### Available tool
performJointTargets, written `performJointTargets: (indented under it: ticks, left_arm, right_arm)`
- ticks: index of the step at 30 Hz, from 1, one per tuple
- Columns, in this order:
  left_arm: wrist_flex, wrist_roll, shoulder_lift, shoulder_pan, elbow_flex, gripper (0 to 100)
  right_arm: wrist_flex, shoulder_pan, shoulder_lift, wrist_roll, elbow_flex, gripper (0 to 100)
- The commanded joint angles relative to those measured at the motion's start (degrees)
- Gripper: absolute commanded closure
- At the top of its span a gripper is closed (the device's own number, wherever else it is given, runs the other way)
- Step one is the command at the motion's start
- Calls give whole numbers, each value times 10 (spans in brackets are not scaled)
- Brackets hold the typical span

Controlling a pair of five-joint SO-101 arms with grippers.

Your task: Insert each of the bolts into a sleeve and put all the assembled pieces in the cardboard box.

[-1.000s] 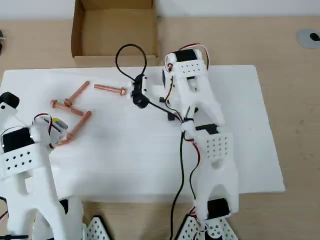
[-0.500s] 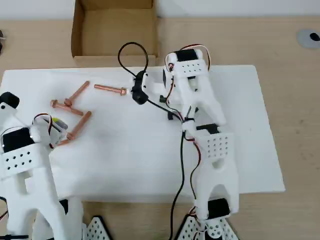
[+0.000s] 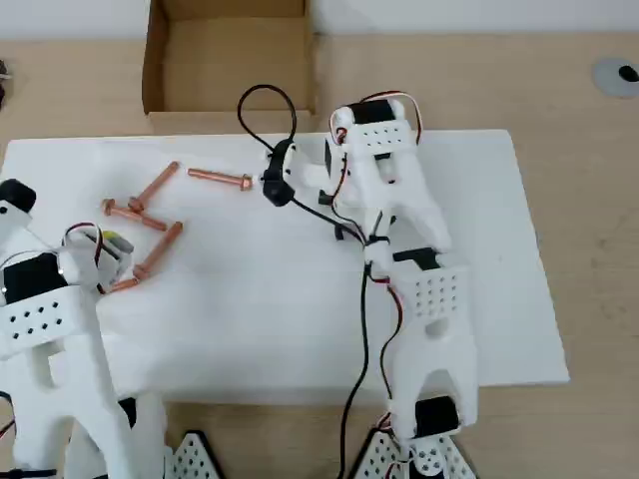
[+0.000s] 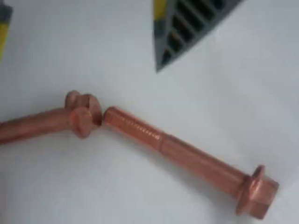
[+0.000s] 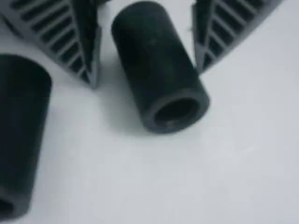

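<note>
Bolts (image 3: 155, 187) of copper colour lie loose on the white sheet (image 3: 250, 299) covering the table (image 3: 579, 200), near the open cardboard box (image 3: 153, 70). One more bolt (image 3: 220, 178) lies alone, closer to the box. Left tool (image 4: 79, 60) hangs released over two of them that meet head to tip. Right tool (image 5: 147, 72), near a front corner of the box, stands spread astride a black sleeve (image 5: 159, 70) lying flat, not gripping it. A second sleeve (image 5: 21, 135) lies just beside.

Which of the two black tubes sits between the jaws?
The sleeve seen whole lies between the right gripper's jaws; the other sleeve, cut off at the edge, lies outside them.
</note>
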Motion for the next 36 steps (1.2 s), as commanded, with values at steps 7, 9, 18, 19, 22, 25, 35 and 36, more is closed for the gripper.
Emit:
performJointTargets:
  ticks: [7,9,18,19,22,25,35,36]
  left_arm:
    - [-4,-6,-11,0,-28,764]
    - [-4,-16,-11,-2,-28,764]
    - [-2,-107,-12,-5,-25,767]
    - [-2,-113,-12,-5,-26,767]
    - [-3,-125,-12,-5,-28,767]
    - [-3,-139,-12,-5,-28,767]
    - [24,-160,-12,-5,-40,767]
    - [32,-160,-12,-5,-46,767]
  right_arm:
    - [-5,7,7,13,51,818]
    - [-22,7,6,24,73,818]
    - [-64,0,-20,69,123,818]
    - [-61,-5,-22,74,126,818]
    - [-47,-21,-25,108,142,818]
    - [-46,-27,-25,112,141,820]
    - [-47,-22,-25,110,145,822]
    - [-47,-22,-25,110,145,825]
